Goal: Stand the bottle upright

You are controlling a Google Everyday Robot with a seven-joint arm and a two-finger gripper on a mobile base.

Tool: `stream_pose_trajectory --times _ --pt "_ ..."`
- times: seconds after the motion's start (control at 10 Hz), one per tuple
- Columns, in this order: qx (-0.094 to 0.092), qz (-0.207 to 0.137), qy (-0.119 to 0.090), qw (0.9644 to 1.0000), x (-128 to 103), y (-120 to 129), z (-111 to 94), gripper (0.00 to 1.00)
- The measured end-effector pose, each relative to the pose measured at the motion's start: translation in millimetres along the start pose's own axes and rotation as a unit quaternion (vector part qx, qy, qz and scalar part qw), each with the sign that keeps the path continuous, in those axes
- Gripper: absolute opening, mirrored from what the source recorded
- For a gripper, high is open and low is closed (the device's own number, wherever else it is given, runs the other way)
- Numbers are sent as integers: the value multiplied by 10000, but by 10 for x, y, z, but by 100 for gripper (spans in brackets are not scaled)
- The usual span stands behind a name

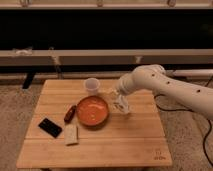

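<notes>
step: my claw grips the bottle tilted, just right of the orange bowl | next — rotate it upright, lower onto tabletop, release

The wooden table carries an orange bowl near its middle, a cup behind it, a reddish item just left of the bowl, a black phone and pale packet at front left. The gripper hovers right of the bowl at the bottle.
</notes>
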Motion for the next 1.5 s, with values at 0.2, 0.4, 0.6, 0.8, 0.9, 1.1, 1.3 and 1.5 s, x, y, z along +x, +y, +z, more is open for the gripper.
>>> stream_pose_trajectory --times 0.2,0.4,0.6,0.8,0.9,1.1,1.3,1.5 --pt "-142 53 -373 9992 -7 -66 51 0" --pt "-209 168 -781 9966 40 -151 49 0" --pt "-236 260 -970 9947 69 -184 57 0" --pt "-231 452 -1164 9919 179 -232 24 0" --pt "-236 516 -1210 9910 213 -239 30 3" --pt "-264 632 -1282 9894 252 -247 54 21" --pt "-294 727 -1330 9880 300 -257 85 41" --pt "-304 803 -1391 9865 346 -261 75 62"
